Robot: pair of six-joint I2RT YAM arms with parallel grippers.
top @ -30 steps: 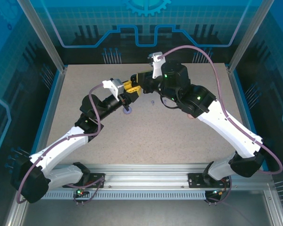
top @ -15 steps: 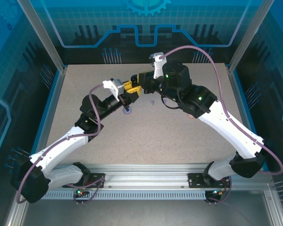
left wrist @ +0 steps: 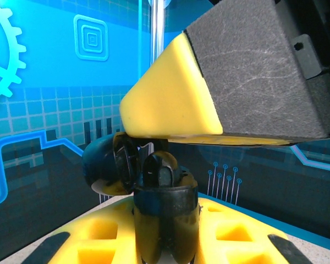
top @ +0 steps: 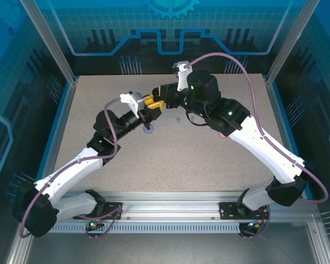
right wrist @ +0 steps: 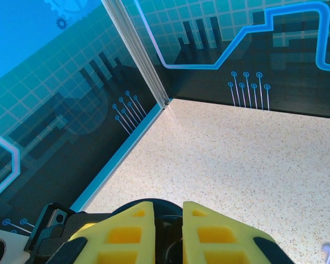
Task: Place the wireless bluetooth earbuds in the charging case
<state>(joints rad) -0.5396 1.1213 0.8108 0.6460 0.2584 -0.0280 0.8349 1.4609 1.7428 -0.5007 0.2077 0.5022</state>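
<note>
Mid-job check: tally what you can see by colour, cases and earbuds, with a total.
Black: 1, black charging case in the left gripper
Lavender: 2, lavender case and lavender earbud
Pale: 1, pale earbud
Pink: 1, pink piece by the right arm
Total: 5 visible; the arms may hide more.

Speckled beige table (top: 170, 159) enclosed by blue circuit-patterned walls (top: 99, 33)

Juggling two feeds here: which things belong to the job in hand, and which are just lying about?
Job in hand: black charging case in the left claw; right claw over it.
Lying about: pale earbud on the table; lavender piece.
</note>
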